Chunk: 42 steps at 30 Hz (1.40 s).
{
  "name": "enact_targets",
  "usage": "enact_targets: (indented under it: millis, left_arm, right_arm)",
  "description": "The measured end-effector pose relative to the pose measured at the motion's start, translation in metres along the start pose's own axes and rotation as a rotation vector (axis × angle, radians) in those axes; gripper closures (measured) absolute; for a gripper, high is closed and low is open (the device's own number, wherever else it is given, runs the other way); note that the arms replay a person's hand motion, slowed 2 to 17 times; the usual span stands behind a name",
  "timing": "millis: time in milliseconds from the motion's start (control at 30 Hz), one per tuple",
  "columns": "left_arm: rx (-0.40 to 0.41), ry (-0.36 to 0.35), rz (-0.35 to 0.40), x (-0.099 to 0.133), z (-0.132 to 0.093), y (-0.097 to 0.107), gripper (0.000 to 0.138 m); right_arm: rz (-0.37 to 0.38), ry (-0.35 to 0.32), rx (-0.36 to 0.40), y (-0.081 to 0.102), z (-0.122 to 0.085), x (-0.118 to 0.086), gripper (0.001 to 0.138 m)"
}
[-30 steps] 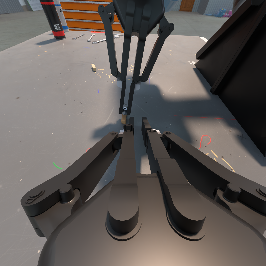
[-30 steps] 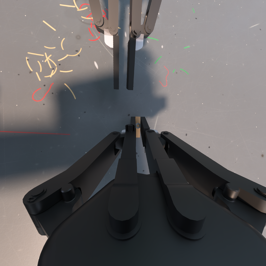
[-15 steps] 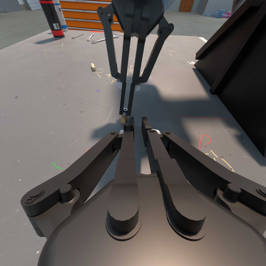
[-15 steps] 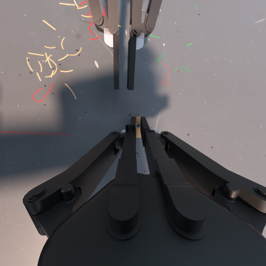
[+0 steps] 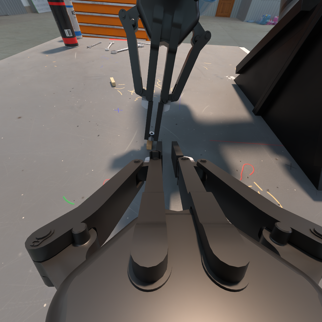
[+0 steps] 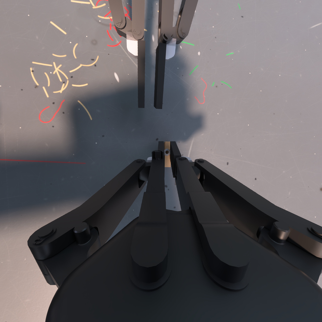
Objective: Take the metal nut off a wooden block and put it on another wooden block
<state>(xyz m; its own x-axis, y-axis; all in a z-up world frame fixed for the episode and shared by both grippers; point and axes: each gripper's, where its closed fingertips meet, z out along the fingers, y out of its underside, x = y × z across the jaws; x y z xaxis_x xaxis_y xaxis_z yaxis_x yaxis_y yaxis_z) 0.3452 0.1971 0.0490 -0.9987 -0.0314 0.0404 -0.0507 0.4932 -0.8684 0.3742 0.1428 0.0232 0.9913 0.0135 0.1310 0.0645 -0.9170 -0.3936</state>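
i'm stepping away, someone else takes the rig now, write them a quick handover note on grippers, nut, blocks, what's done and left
Right gripper: shut on the metal nut, directly over the near wooden block; in the left wrist view the nut looks slightly clear of the block, but contact is hard to judge.
Left gripper: empty, fingers narrowly apart, hanging beside the right one.
Second wooden block: lies bare farther along the table, toward the wrenches.
Done: nut grasped.
Left: lift it fully clear, carry it to the far block, set it on top, release.

Right claw [image 6: 167, 145] pinching nut [image 6: 167, 152] (above block [image 6: 167, 159]) — lifted.
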Motion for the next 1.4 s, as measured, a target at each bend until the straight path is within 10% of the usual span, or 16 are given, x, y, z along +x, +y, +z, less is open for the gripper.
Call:
enact_targets:
  millis: [1400]
  left_arm:
    - [0.004, 0.01, -0.011, 0.0, -0.0011, 0.0008, 0.124]
  right_arm:
    - [0.003, 0.003, -0.025, 0.0, 0.0001, 0.0011, 0.129]
